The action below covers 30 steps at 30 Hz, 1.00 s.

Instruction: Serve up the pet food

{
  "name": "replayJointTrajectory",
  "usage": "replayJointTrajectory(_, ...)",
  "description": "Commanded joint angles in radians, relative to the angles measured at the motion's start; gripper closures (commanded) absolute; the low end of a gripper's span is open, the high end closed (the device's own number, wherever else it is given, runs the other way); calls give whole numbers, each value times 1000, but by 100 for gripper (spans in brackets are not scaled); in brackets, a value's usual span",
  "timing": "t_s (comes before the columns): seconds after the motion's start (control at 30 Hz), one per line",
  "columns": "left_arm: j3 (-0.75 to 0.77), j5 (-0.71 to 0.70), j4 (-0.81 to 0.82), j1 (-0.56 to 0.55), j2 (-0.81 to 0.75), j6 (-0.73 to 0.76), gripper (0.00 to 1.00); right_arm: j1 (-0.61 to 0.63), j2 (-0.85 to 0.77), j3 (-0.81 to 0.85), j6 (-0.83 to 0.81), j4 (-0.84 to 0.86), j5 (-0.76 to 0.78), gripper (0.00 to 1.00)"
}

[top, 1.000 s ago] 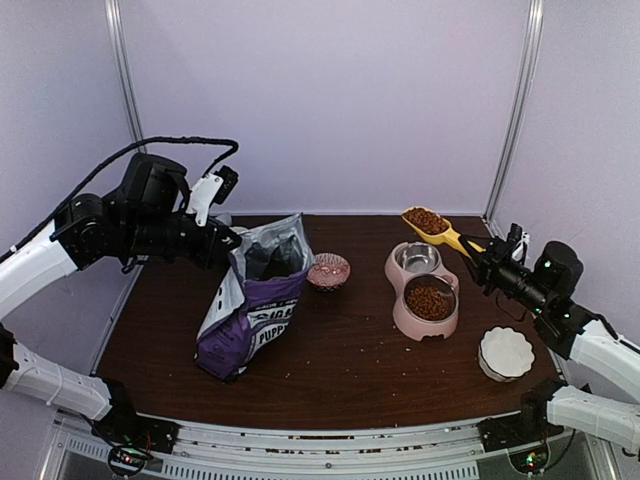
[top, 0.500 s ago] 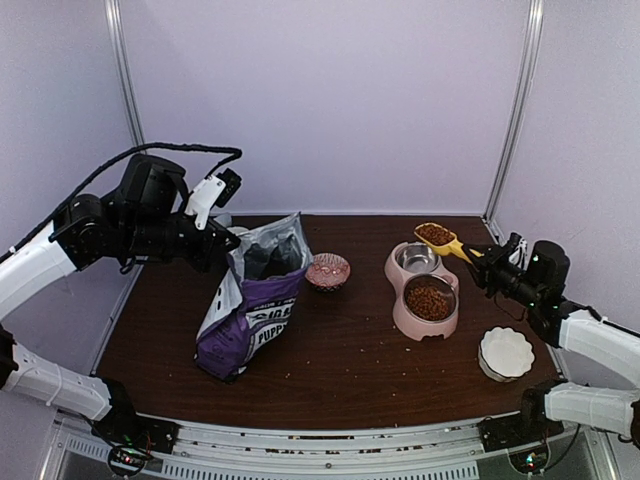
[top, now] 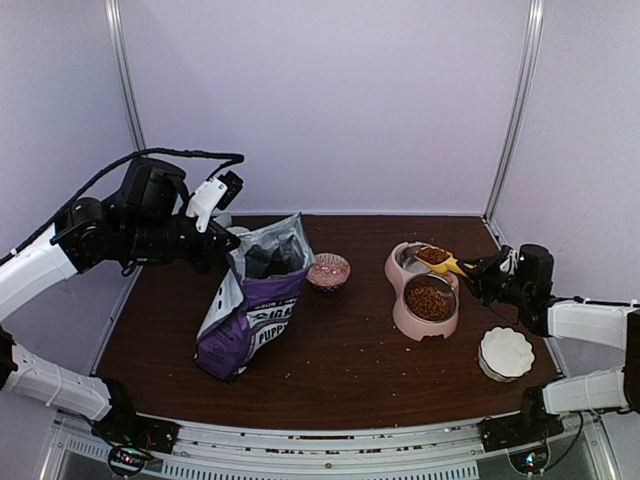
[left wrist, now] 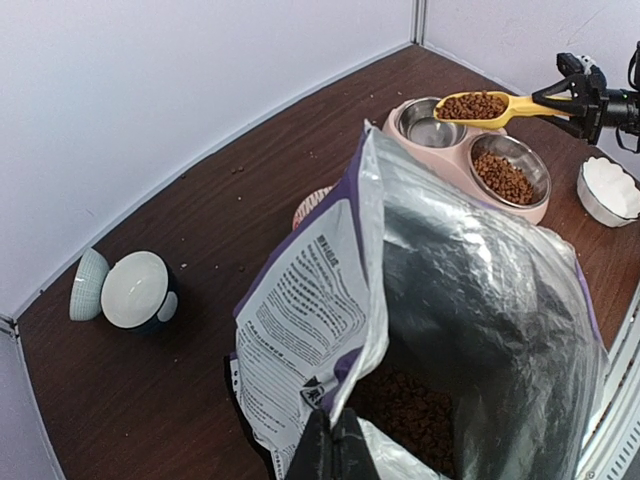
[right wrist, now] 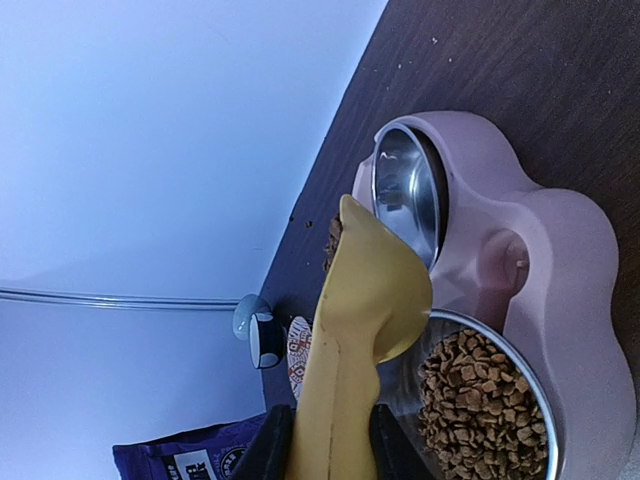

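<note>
My right gripper [top: 478, 272] is shut on the handle of a yellow scoop [top: 440, 259] heaped with pet food [top: 433, 254], held over the pink double feeder [top: 400, 318]. The near steel bowl holds pet food [top: 430, 299]; the far steel bowl [left wrist: 430, 127] holds none. In the right wrist view the scoop [right wrist: 365, 310] is seen from below, above both bowls. My left gripper [left wrist: 335, 445] is shut on the rim of the open purple bag [top: 250, 300], holding it upright; pet food [left wrist: 410, 410] lies inside.
A patterned pink bowl [top: 328, 270] stands to the right of the bag. A white scalloped bowl [top: 505, 352] sits at the near right. Two small bowls [left wrist: 125, 290] lie at the back left near the wall. Crumbs dot the brown table [top: 340, 370].
My right gripper has drawn down and toward the feeder, carrying the loaded scoop from high above the feeder to just above the far bowl. The left arm and bag have barely moved.
</note>
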Motion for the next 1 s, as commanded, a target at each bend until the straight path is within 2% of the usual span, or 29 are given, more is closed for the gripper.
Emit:
replayJointTrajectory(0.0, -19, -28, 59, 8, -15, 26, 100, -16, 32, 43, -58, 44, -29, 88)
replayJointTrajectory(0.97, -65, -41, 78, 9, -45, 41, 100, -25, 131, 232, -227, -239, 3, 89)
